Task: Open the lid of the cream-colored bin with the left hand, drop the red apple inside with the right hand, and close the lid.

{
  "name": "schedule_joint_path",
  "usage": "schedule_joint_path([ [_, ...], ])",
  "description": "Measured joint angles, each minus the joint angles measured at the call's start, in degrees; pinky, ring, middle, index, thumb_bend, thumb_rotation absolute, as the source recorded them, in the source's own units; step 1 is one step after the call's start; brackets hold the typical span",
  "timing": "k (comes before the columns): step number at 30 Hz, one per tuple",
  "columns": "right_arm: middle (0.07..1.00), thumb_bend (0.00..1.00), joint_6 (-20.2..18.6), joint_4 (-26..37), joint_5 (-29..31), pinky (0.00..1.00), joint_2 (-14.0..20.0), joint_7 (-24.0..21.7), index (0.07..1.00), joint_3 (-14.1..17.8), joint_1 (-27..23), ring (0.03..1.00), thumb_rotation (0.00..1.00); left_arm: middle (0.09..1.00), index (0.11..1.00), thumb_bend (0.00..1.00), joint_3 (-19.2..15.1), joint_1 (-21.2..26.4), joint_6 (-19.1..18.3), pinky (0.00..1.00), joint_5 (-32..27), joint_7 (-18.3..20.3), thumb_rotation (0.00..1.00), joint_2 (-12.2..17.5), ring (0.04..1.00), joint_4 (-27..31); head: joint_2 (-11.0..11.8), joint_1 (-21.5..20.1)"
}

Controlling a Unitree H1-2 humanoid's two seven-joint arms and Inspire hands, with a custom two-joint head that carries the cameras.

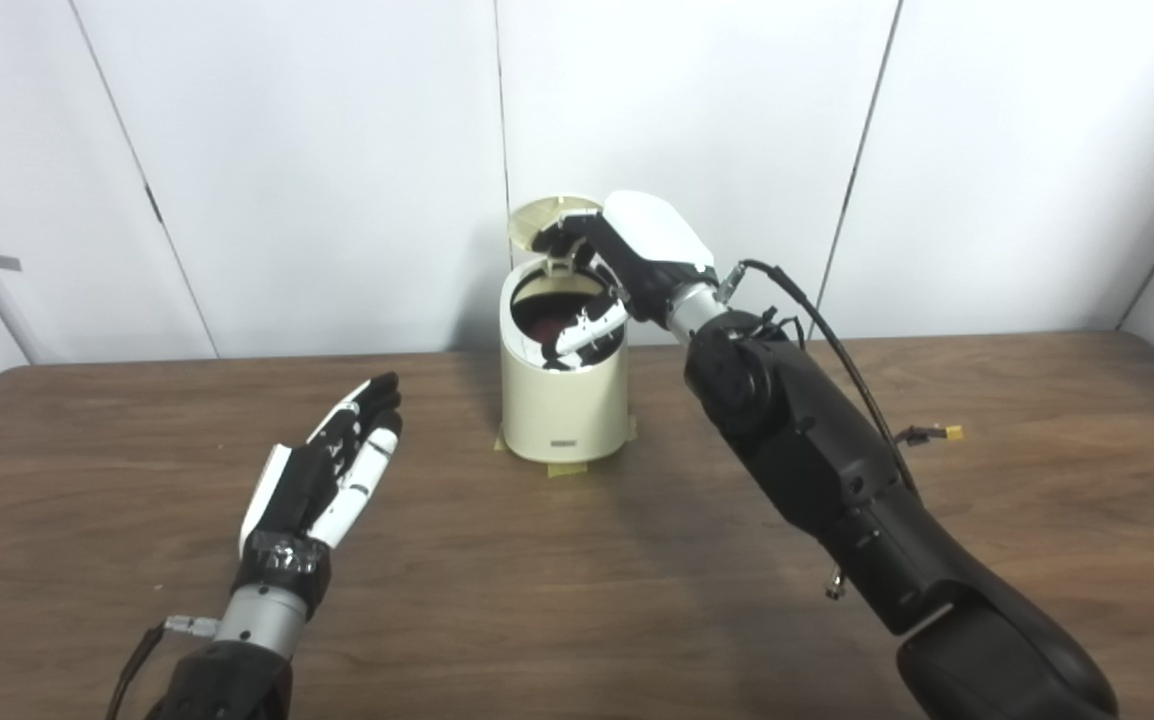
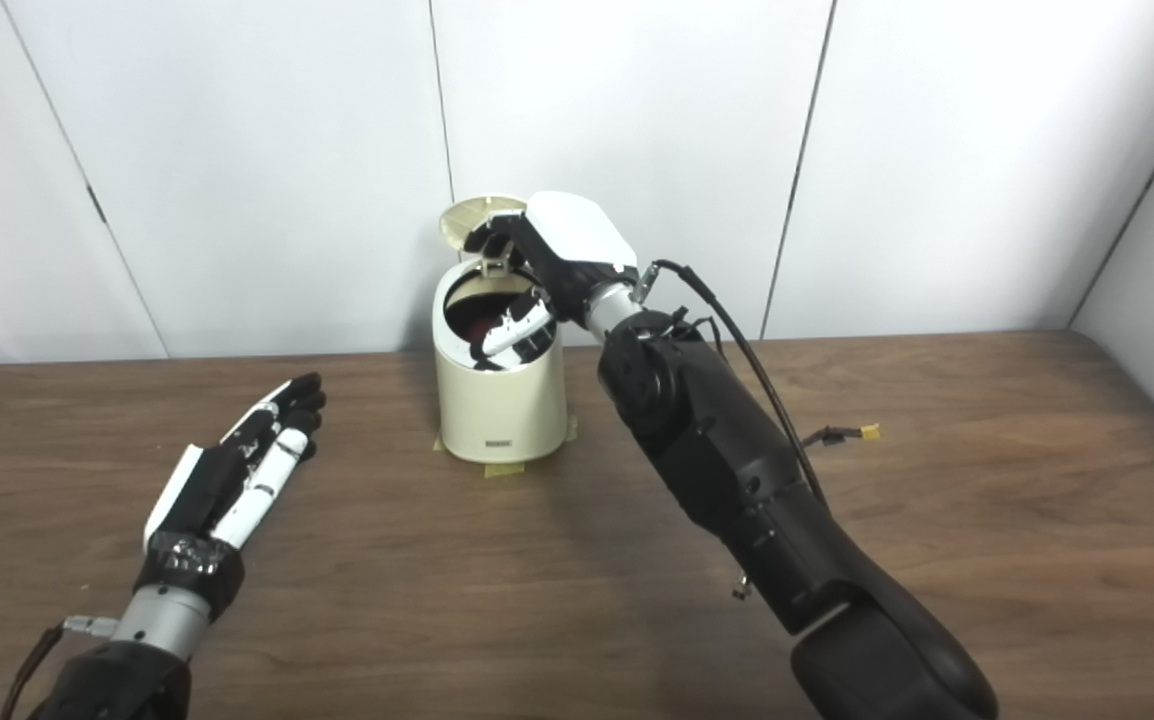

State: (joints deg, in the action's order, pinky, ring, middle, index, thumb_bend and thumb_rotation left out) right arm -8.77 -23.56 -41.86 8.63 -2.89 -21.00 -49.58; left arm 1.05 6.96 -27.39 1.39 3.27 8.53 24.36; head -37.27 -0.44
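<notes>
The cream-colored bin (image 1: 562, 400) stands at the back middle of the table with its round lid (image 1: 540, 220) tipped up and open. Something dark red, the red apple (image 1: 540, 322), lies inside the bin. My right hand (image 1: 637, 260) is over the bin's opening with its fingers apart, some near the raised lid and one white finger (image 1: 587, 335) across the rim; it holds nothing. My left hand (image 1: 332, 470) is open, flat and empty over the table, to the left of the bin and apart from it.
The bin sits on yellowish tape (image 1: 567, 465) on the brown wooden table (image 1: 1037, 500). A black cable with a yellow connector (image 1: 952, 432) hangs off my right forearm. White wall panels stand right behind the bin.
</notes>
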Motion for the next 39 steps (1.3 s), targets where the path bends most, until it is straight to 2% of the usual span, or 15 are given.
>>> schedule_joint_path([
  [8, 0.744, 0.91, -0.1, 0.2, -0.3, 0.76, 0.0, 0.0, 0.679, -0.1, 0.0, 0.746, 0.22, 0.908, 0.909, 0.37, 0.0, 0.0, 0.0, 0.92, 1.4, 1.1, 0.67, 0.0, 0.921, 0.0, -0.1, 0.1],
  [10, 0.713, 0.90, 0.0, 0.2, -0.6, 0.67, 0.0, 0.4, 0.649, -0.1, 0.0, 0.700, 0.20, 0.908, 0.907, 0.36, 0.0, 0.0, 0.0, 0.92, 1.9, 1.3, 0.67, 0.0, 0.923, 0.0, -0.1, 0.1],
  [11, 0.679, 0.88, 0.2, 0.1, -0.7, 0.60, 0.0, 1.0, 0.625, -0.1, 0.1, 0.654, 0.15, 0.911, 0.907, 0.36, 0.0, 0.0, 0.0, 0.92, 2.1, 1.5, 0.67, 0.0, 0.926, 0.0, -0.1, 0.2],
  [12, 0.634, 0.71, 0.4, 0.1, -0.5, 0.54, 0.0, 1.7, 0.559, 0.1, 0.2, 0.601, 0.14, 0.913, 0.907, 0.36, 0.0, 0.0, 0.0, 0.93, 2.5, 1.7, 0.67, 0.0, 0.929, 0.0, -0.1, 0.2],
  [13, 0.558, 0.62, 0.9, 0.2, 0.0, 0.49, -0.1, 2.5, 0.530, 0.6, 0.3, 0.545, 0.07, 0.913, 0.906, 0.36, -0.1, 0.0, 0.0, 0.93, 3.0, 1.9, 0.66, 0.0, 0.930, 0.0, -0.1, 0.2],
  [15, 0.512, 0.53, 2.6, 0.3, 1.3, 0.38, -0.3, 4.2, 0.531, 1.9, 0.7, 0.439, 0.01, 0.913, 0.905, 0.35, -0.4, 0.0, 0.0, 0.93, 3.3, 2.1, 0.66, -0.1, 0.929, 0.0, -0.2, 0.3],
  [17, 0.502, 0.50, 3.3, 1.4, 2.2, 0.34, -0.5, 5.8, 0.527, 2.9, 1.2, 0.409, 0.00, 0.913, 0.904, 0.35, -0.6, 0.0, 0.0, 0.95, 3.6, 2.2, 0.66, -0.3, 0.932, 0.0, -0.2, 0.3],
  [20, 0.498, 0.50, 4.1, 4.0, 3.1, 0.34, -0.6, 7.6, 0.498, 4.4, 2.1, 0.416, 0.00, 0.915, 0.904, 0.35, -0.7, 0.0, 0.0, 0.97, 4.0, 2.6, 0.66, -0.4, 0.939, 0.0, -0.1, 0.2],
  [23, 0.498, 0.50, 3.9, 6.5, 6.6, 0.36, -1.5, 8.0, 0.474, 8.2, 3.5, 0.437, 0.00, 0.918, 0.901, 0.35, -0.9, 0.1, 0.0, 0.98, 4.6, 3.2, 0.67, -0.5, 0.946, 0.0, 0.1, 0.3],
  [27, 0.508, 0.50, -0.1, 10.7, 11.7, 0.35, -3.5, 7.5, 0.483, 12.7, 5.7, 0.429, 0.00, 0.912, 0.897, 0.35, -1.4, 0.3, 0.0, 0.94, 5.3, 3.5, 0.65, -0.9, 0.932, -0.1, 0.2, 0.3],
  [30, 0.507, 0.50, -3.8, 14.6, 15.6, 0.33, -4.0, 5.4, 0.494, 15.4, 7.2, 0.429, 0.00, 0.920, 0.899, 0.34, -1.8, 0.6, 0.0, 0.96, 5.5, 3.7, 0.63, -1.2, 0.943, -0.1, 0.3, 0.4],
  [31, 0.503, 0.51, -5.6, 16.6, 16.6, 0.38, -3.9, 4.6, 0.483, 16.0, 8.1, 0.446, 0.00, 0.918, 0.896, 0.33, -2.2, 0.6, 0.0, 0.95, 5.4, 3.8, 0.59, -1.4, 0.937, -0.2, 0.4, 0.6],
  [33, 0.505, 0.52, -8.9, 21.4, 18.2, 0.41, -3.6, 3.1, 0.477, 17.5, 10.6, 0.452, 0.00, 0.915, 0.893, 0.33, -2.9, 0.8, 0.0, 0.94, 5.3, 3.9, 0.59, -1.7, 0.935, -0.6, 0.4, 0.6],
  [38, 0.507, 0.52, -13.9, 27.9, 22.9, 0.41, -3.1, 1.6, 0.495, 21.3, 18.4, 0.437, 0.00, 0.894, 0.891, 0.31, -3.0, 2.8, -0.1, 0.94, 6.6, 4.5, 0.62, -1.4, 0.920, -3.0, 0.7, 0.4],
  [39, 0.505, 0.52, -14.9, 29.0, 24.3, 0.44, -3.1, 1.3, 0.505, 22.0, 20.0, 0.438, 0.00, 0.892, 0.896, 0.32, -3.0, 3.7, -0.1, 0.89, 7.2, 4.7, 0.63, -1.0, 0.911, -3.4, 0.7, 0.4],
])
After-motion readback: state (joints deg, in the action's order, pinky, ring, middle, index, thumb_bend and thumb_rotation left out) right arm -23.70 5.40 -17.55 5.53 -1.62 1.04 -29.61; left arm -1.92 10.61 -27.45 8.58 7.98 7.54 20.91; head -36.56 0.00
